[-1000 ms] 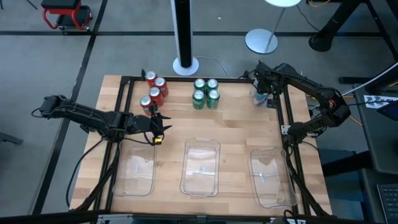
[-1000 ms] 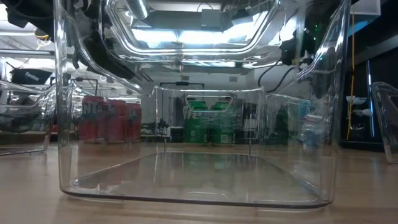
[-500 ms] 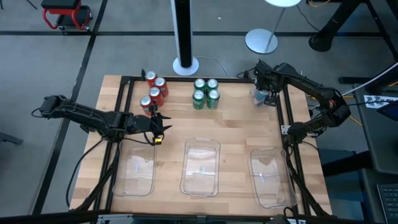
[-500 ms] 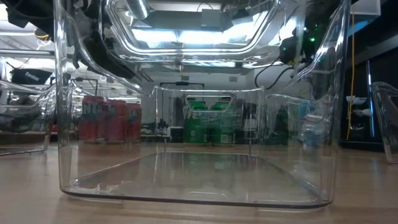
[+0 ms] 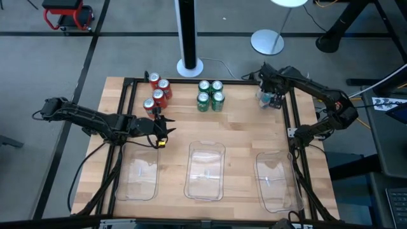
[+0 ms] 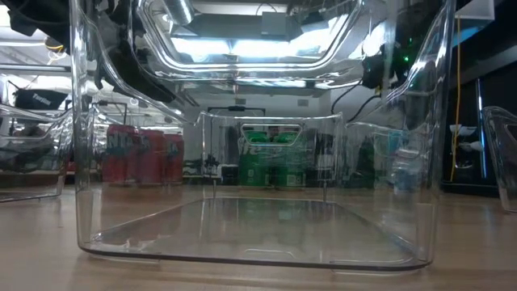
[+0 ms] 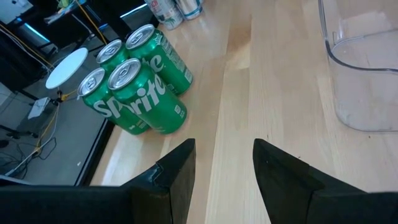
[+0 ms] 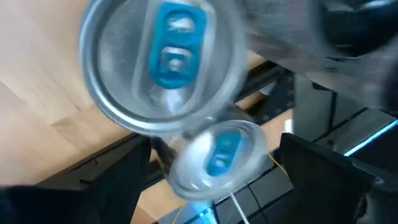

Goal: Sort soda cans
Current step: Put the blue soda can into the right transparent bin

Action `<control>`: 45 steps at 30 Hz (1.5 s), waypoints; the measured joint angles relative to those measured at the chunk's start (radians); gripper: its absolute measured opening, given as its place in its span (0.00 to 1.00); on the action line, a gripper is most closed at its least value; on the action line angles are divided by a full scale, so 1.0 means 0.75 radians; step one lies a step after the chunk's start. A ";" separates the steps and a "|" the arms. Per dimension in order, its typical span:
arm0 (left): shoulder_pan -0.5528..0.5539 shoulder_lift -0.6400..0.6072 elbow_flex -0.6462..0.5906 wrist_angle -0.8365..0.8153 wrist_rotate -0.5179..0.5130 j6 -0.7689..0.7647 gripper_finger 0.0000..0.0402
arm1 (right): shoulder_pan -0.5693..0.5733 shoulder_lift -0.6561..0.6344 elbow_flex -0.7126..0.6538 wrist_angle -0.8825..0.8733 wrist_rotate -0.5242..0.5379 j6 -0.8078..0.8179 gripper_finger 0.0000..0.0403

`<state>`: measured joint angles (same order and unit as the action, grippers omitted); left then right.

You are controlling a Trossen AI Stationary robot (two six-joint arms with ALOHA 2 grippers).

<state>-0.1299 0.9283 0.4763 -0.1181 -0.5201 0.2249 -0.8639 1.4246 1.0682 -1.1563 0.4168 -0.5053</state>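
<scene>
Hovering: right fingers [image 5: 269, 97] wide over silver cans [image 8: 163, 62] — centre on one top before descending.
Left fingers [image 7: 221, 163]: part open, empty — waiting beside red cans [image 5: 158, 93].

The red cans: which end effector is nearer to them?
Left. The left end effector sits just in front of the red cans, open and empty. The right end effector is across the table, over the silver-blue cans, beyond the green cans.

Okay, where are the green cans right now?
In the high view the green cans stand in a tight cluster at the table's far edge, middle, between the red cans and the right hand.
</scene>
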 joint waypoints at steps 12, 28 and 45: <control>0.000 0.000 0.000 -0.003 0.000 0.017 0.38 | -0.001 0.000 -0.131 0.125 -0.137 -0.075 0.88; 0.000 0.000 0.000 0.005 0.001 0.021 0.38 | -0.001 0.000 -0.210 0.146 -0.201 -0.130 0.85; 0.000 0.000 0.000 0.004 0.000 0.026 0.38 | -0.001 -0.018 -0.210 0.138 -0.201 -0.166 0.56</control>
<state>-0.1299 0.9283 0.4763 -0.1154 -0.5201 0.2443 -0.8646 1.4113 0.9108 -1.0524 0.2661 -0.6298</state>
